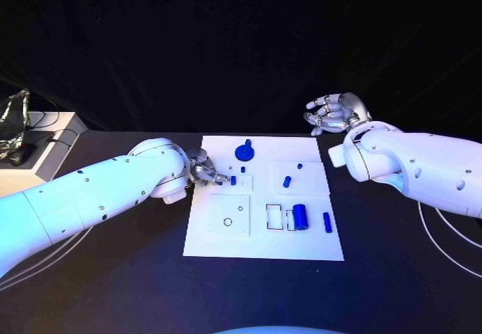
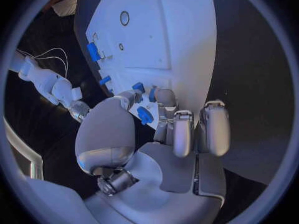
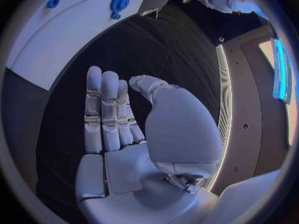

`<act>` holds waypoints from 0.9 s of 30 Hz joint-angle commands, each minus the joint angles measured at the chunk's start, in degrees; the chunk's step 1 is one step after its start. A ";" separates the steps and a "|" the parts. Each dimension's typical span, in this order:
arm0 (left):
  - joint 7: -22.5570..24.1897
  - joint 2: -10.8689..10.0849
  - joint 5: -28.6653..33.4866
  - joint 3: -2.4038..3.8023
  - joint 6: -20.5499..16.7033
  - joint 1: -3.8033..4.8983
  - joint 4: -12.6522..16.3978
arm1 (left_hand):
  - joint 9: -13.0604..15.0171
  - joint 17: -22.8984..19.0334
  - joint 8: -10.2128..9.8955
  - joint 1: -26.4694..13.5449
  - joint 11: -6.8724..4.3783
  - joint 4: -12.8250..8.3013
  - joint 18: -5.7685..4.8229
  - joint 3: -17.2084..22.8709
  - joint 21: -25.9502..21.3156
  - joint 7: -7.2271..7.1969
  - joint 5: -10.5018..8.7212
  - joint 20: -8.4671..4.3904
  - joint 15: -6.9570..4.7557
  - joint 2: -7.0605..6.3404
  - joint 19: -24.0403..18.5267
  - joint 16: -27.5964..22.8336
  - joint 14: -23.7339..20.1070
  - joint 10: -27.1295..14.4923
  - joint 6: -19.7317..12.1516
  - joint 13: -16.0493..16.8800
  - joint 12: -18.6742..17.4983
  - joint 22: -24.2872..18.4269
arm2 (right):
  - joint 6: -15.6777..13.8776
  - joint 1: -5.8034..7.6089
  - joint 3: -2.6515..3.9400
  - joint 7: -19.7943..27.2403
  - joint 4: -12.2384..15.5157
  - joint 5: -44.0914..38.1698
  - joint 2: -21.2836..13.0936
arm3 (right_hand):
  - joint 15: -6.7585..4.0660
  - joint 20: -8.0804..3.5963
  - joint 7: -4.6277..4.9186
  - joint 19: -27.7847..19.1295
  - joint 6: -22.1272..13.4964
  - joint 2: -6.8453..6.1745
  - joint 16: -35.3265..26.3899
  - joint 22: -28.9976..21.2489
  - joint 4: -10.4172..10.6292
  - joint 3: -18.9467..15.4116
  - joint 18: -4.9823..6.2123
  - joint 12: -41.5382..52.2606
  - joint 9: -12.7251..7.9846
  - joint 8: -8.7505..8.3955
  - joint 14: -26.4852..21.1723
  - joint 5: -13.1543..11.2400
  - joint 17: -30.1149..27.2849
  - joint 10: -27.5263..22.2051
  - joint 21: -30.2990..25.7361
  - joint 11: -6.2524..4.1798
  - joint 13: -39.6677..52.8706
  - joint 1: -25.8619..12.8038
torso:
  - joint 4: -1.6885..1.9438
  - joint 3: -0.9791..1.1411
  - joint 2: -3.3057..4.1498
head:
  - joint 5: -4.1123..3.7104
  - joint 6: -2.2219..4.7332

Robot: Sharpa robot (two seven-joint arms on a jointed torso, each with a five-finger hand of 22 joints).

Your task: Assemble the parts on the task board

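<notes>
Left hand (image 1: 208,173): fingers curled down at the left edge of the task board (image 1: 301,247), beside a small blue peg (image 1: 233,180) near the board's middle-left. In the left wrist view the fingertips (image 2: 165,97) are near a small blue part (image 2: 144,115); it is not pinched. Judgement: the hand is low and tilted in so the part can be reached.

Right hand (image 1: 336,113): raised off the far right corner of the board, holding nothing. The right wrist view shows its fingers (image 3: 102,109) straight and close together, palm open. Judgement: parked clear to leave the left arm room.

Board contents: blue gear (image 1: 245,151) stands on the far section; a short pin (image 1: 286,181) and a smaller pin (image 1: 298,166) lie in the right section; a blue cylinder (image 1: 299,215) and a slim bar (image 1: 327,221) lie on the near right section beside rectangular cut-outs. The near left plate's hole (image 1: 228,222) is unfilled. Assembly looks partly complete.

The board lies flat on the black tabletop (image 1: 120,285).
</notes>
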 commanded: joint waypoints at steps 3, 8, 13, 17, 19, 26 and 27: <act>-1.38 -0.10 0.08 -0.23 0.26 -0.49 -0.23 | -0.20 15.10 -0.25 0.04 -0.15 0.04 -0.44 -1.61 -0.33 0.12 -1.47 0.26 0.01 0.89 0.19 0.19 6.06 -0.41 -0.02 -0.08 0.32 3.26 | 0.95 -0.05 0.01 0.10 0.00 -0.76 0.03 | -0.03 -0.02 0.08 0.52 -0.39 -0.20 -0.21 -0.05 -0.46 0.01 0.22 -0.25 0.05 0.09 0.46 0.31 0.10 -0.40 -0.27 0.03 -0.08 0.04 | -0.04 0.03 0.02 | 0.05 -0.04; -1.44 -0.23 -0.05 -0.08 -0.20 -0.50 0.13 | -0.28 15.10 -0.23 0.14 -0.16 0.04 -0.42 -2.27 -0.37 0.10 -2.00 0.26 0.00 1.23 0.15 0.19 6.06 -0.40 -0.01 -0.09 0.35 3.21 | 1.03 -0.15 0.00 0.05 -0.11 -0.76 0.11 | 0.00 -0.02 0.13 0.59 -0.41 -0.06 -0.56 -0.14 -0.72 0.01 0.20 -0.23 0.07 0.10 0.56 -0.18 0.20 -0.40 -0.37 0.07 -0.27 0.14 | -0.06 0.03 0.03 | 0.08 -0.04; -1.60 -0.48 -0.21 0.00 -0.47 -0.50 0.70 | -0.31 15.10 -0.22 0.16 -0.16 0.04 -0.44 -2.58 -0.33 0.10 -2.20 0.26 0.00 1.34 0.20 0.19 6.06 -0.40 -0.01 -0.09 0.36 3.28 | 1.10 -0.20 0.00 0.05 -0.14 -0.77 0.17 | 0.01 -0.01 0.14 0.60 -0.40 -0.01 -0.61 -0.15 -0.69 0.00 0.20 -0.22 0.08 0.12 0.58 -0.21 0.22 -0.39 -0.39 0.08 -0.31 0.08 | -0.04 0.02 0.03 | -0.50 -0.09; -1.72 -0.71 -0.40 0.04 -0.57 -0.50 1.04 | -0.32 15.10 -0.22 0.18 -0.16 0.04 -0.43 -2.64 -0.34 0.09 -2.24 0.25 0.00 1.37 0.19 0.19 6.06 -0.41 -0.02 -0.13 0.34 3.26 | 1.11 -0.22 0.00 0.04 -0.15 -0.77 0.18 | 0.02 0.00 0.15 0.62 -0.38 0.03 -0.67 -0.18 -0.65 -0.03 0.19 -0.20 0.09 0.13 0.63 -0.26 0.25 -0.37 -0.41 0.10 -0.34 -0.01 | -0.04 0.03 0.02 | -0.38 -0.18; -1.76 -0.86 -0.52 0.05 -0.63 -0.50 1.24 | -0.32 15.10 -0.21 0.20 -0.17 0.04 -0.46 -2.70 -0.28 0.09 -2.28 0.25 0.00 1.42 0.26 0.19 6.06 -0.37 -0.02 -0.03 0.40 3.36 | 1.11 -0.23 0.00 0.04 -0.14 -0.77 0.16 | 0.02 0.00 0.15 0.62 -0.38 0.03 -0.67 -0.18 -0.65 -0.03 0.19 -0.20 0.09 0.13 0.63 -0.26 0.25 -0.37 -0.41 0.10 -0.34 -0.01 | -0.02 0.03 0.02 | -0.37 -0.19; -1.89 -1.45 -0.91 0.18 -0.73 -0.48 2.17 | -0.33 15.10 -0.19 0.26 -0.17 0.04 -0.48 -2.78 -0.23 0.08 -2.33 0.25 -0.01 1.59 0.32 0.19 6.06 -0.33 0.00 0.04 0.46 3.45 | 1.12 -0.24 -0.01 0.02 -0.14 -0.77 0.14 | 0.02 0.00 0.15 0.62 -0.38 0.03 -0.67 -0.18 -0.65 -0.03 0.19 -0.20 0.09 0.13 0.63 -0.26 0.25 -0.37 -0.41 0.10 -0.34 -0.01 | 0.01 0.04 -0.01 | -0.34 -0.15; -1.90 -1.51 -0.94 0.21 -0.73 -0.47 2.30 | -0.34 15.10 -0.18 0.29 -0.18 0.03 -0.48 -2.80 -0.23 0.07 -2.35 0.25 -0.02 1.66 0.32 0.19 6.06 -0.30 0.00 0.09 0.49 3.45 | 1.11 -0.24 -0.01 0.02 -0.14 -0.77 0.14 | 0.02 0.00 0.15 0.62 -0.38 0.03 -0.67 -0.18 -0.65 -0.03 0.19 -0.20 0.09 0.13 0.63 -0.26 0.25 -0.37 -0.41 0.10 -0.34 -0.01 | 0.02 0.04 -0.04 | -0.33 -0.16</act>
